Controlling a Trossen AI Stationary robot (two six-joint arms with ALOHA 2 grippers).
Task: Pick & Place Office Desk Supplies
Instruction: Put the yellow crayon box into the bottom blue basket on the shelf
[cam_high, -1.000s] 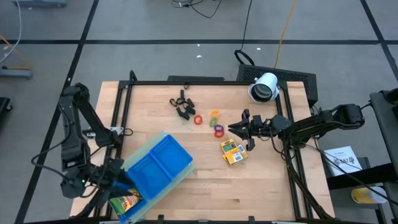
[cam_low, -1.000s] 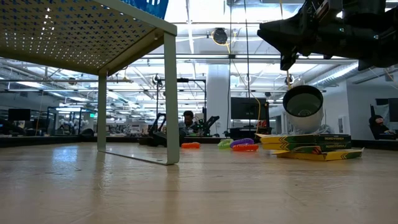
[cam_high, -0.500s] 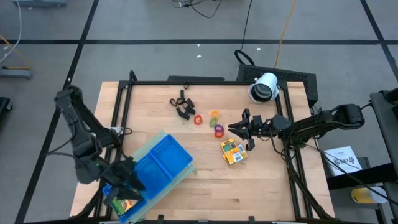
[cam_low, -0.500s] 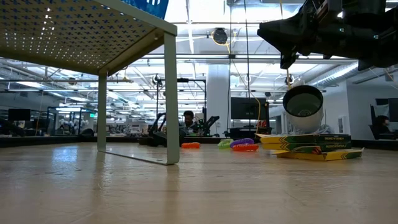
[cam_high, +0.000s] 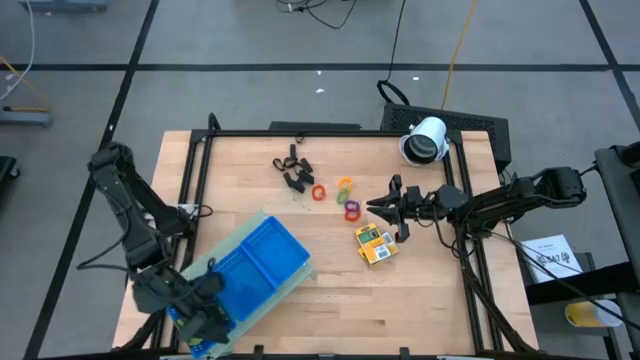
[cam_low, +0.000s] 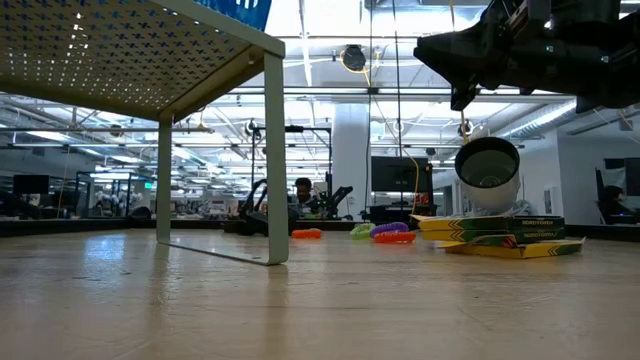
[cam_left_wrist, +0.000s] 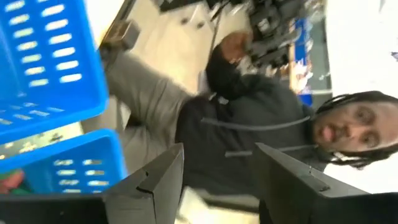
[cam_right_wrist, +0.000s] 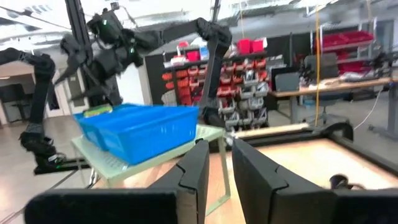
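Tools held apart over tabletop (cam_high: 420, 300)
Left tool (cam_high: 205, 322), lower left, gapes empty beside blue tray (cam_high: 255, 262); right tool (cam_high: 385, 208), centre right, nearly closed, empty.

tray (cam_high: 262, 262): blue, slotted walls
table (cam_high: 420, 300): pale wood, black frame
clips (cam_high: 293, 170): black
rings (cam_high: 346, 197): red, orange, green, purple, yellow
packs (cam_high: 374, 243): yellow, printed with green
cylinder (cam_high: 426, 140): white, dark opening
arms: dark
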